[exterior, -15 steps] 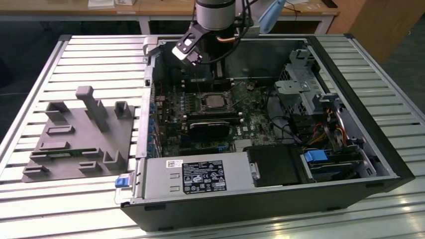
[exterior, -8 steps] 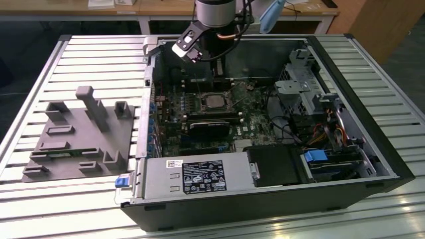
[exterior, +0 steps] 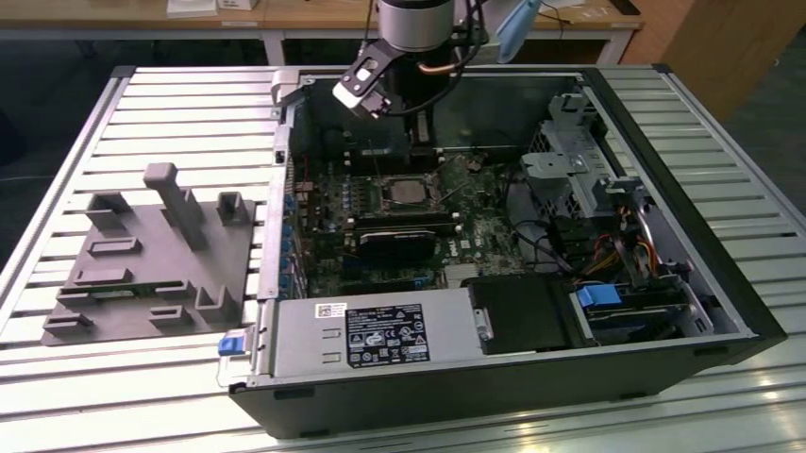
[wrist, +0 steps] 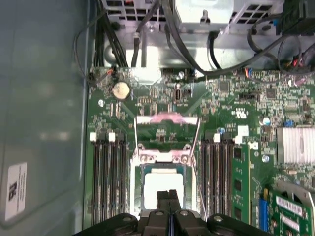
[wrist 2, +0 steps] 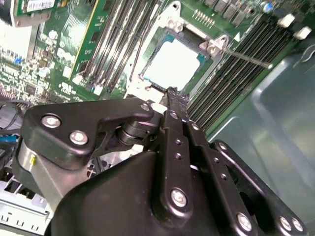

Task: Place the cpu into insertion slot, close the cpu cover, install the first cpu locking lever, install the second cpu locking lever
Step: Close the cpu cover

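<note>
The small square silver-topped cpu (wrist: 162, 189) lies in the black silver-rimmed insertion slot (wrist: 138, 189), and the black tool (wrist: 169, 194), fingers pinched together on nothing, hangs just above it, so placing looks done.

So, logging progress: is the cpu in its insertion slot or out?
In: the cpu sits flat inside the insertion slot, silver top showing.

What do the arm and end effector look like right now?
The arm has a silver-grey wrist section with an orange cable looped beside it. The end effector is matt black: jointed link plates studded with silver screws.
</note>
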### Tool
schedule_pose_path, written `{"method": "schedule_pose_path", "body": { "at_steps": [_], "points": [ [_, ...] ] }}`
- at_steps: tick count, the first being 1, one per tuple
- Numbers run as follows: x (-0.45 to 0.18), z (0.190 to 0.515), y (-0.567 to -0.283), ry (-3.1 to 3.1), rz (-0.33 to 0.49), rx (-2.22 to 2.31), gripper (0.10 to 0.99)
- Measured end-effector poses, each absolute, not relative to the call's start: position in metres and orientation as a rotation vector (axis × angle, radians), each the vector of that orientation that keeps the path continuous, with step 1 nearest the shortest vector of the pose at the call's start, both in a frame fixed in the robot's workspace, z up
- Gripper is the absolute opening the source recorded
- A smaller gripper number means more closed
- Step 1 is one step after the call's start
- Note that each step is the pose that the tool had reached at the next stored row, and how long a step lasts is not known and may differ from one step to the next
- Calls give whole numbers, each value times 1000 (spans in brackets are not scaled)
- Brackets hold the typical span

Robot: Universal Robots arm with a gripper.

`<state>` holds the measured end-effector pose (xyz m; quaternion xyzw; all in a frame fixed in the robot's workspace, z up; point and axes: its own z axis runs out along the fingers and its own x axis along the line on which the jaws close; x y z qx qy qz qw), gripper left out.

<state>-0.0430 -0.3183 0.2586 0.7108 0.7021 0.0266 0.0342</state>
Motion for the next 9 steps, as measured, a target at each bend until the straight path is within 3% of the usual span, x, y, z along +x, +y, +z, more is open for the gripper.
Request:
{"method": "schedule_pose_path", "body": {
  "at_steps": [9],
  "points": [
    [-16,259,-318,2159,82,2186,102]
  ]
}}
